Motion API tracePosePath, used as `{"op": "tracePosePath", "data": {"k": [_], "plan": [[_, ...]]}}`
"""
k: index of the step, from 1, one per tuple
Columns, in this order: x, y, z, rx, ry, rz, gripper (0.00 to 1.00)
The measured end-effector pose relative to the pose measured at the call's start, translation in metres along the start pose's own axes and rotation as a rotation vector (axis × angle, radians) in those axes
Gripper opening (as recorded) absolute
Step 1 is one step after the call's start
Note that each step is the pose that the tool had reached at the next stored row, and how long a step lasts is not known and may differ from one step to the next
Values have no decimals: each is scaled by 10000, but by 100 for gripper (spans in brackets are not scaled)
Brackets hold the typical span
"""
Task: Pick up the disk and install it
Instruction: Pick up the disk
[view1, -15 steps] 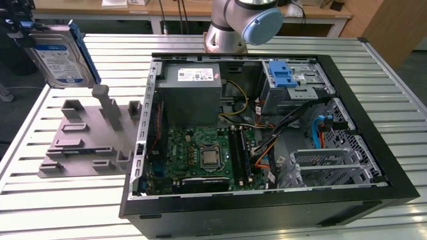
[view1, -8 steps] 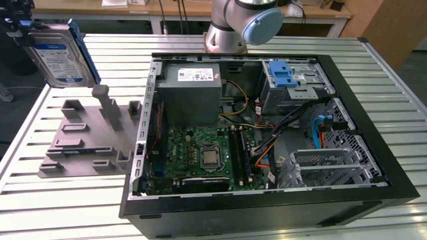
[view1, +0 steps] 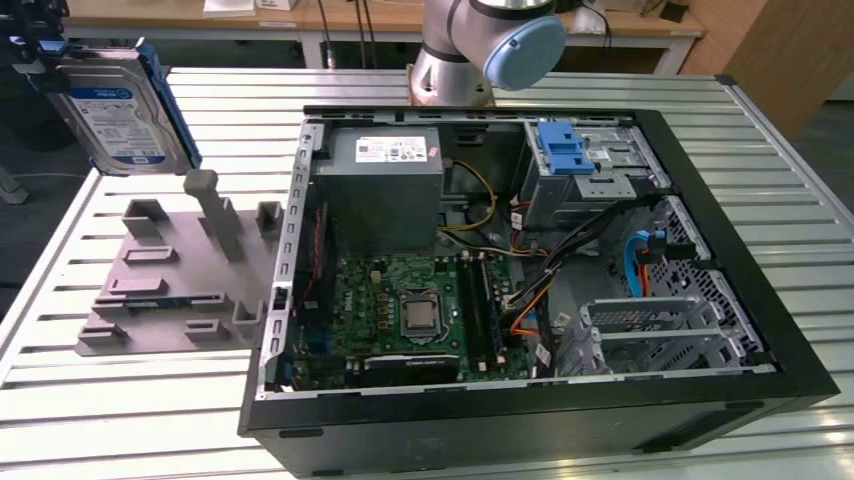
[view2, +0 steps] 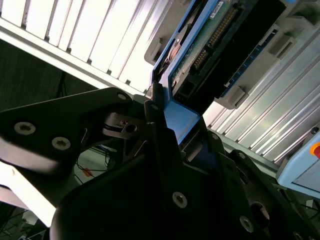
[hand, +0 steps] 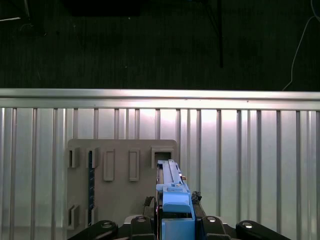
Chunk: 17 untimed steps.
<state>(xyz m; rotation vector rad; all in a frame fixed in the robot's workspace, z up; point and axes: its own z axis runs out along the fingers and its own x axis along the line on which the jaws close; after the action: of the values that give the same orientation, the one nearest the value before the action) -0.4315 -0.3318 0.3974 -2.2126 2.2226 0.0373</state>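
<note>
The disk (view1: 120, 115), a silver drive with a white-and-blue label in a blue carrier bracket, hangs upright in the air at the exterior view's far left, above the grey holder fixture (view1: 187, 265). My gripper (view1: 51, 55) is shut on the top end of its blue bracket. In the first wrist view the disk (hand: 171, 187) shows edge-on between my fingers (hand: 145, 220), over the fixture (hand: 120, 165). Its green circuit-board underside (view2: 210, 40) and blue bracket (view2: 182, 120) show in the second wrist view.
An open computer case (view1: 747, 330) lies on the slatted metal table (view1: 147, 420), at the exterior view's right of the fixture. Inside are a grey power supply (view1: 387, 190), a motherboard (view1: 414, 310), a blue-latched optical cage (view1: 567, 150) and a metal drive cage (view1: 661, 325). The arm's base (view1: 467, 50) stands behind the case.
</note>
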Motion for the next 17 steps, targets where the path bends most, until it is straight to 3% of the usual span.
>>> {"op": "tracePosePath", "data": {"k": [11, 17], "plan": [[0, 0, -19, -1, 0, 1, 36], [-1, 1, -71, 0, 0, 0, 36]]}}
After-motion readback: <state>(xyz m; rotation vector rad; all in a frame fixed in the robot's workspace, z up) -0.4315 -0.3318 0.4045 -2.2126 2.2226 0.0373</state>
